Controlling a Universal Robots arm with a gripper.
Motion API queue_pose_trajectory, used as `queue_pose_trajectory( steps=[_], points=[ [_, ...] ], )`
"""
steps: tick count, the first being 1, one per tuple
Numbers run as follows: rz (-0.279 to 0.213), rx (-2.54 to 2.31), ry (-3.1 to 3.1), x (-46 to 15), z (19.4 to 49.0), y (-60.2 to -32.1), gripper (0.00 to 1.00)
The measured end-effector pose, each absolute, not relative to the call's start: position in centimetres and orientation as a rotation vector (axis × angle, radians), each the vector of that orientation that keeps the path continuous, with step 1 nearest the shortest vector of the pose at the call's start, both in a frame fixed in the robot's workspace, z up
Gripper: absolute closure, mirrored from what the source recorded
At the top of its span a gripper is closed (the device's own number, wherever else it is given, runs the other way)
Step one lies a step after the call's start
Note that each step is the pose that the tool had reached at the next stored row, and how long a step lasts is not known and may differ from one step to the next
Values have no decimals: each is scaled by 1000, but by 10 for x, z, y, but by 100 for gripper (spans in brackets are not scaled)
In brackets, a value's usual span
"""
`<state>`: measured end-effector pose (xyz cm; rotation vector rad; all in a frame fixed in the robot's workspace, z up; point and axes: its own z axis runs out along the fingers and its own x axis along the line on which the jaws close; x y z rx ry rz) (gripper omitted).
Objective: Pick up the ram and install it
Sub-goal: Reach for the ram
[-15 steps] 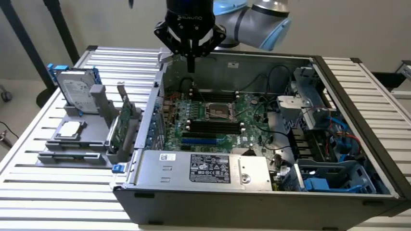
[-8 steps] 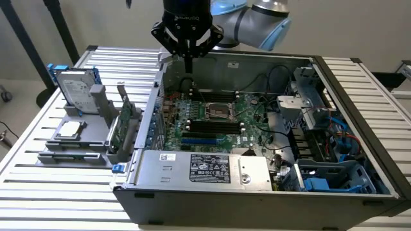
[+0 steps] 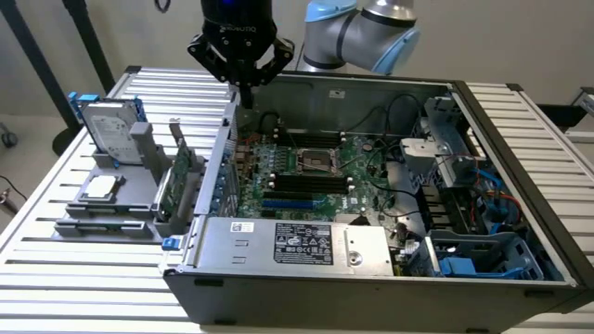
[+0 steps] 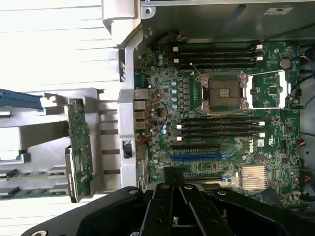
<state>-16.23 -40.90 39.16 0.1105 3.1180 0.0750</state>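
My gripper hangs shut above the far left corner of the open computer case, and nothing shows between its black fingers. Two thin green strips that look like the ram lie in slots of the grey holder, beside the case and well away from the gripper. On the green motherboard, long black memory slots stand bare on both sides of the processor socket. The same slots lie mid-case in the exterior view.
The holder also carries an upright green expansion card, a silver hard drive with blue rails and a square chip. A silver power supply fills the case's near side. Cables and drive cages crowd the exterior view's right.
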Motion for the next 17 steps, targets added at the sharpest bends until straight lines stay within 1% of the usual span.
queue_pose_trajectory(
  steps=[17],
  points=[
    [75,110,3118,-239,388,-422,89]
  ],
)
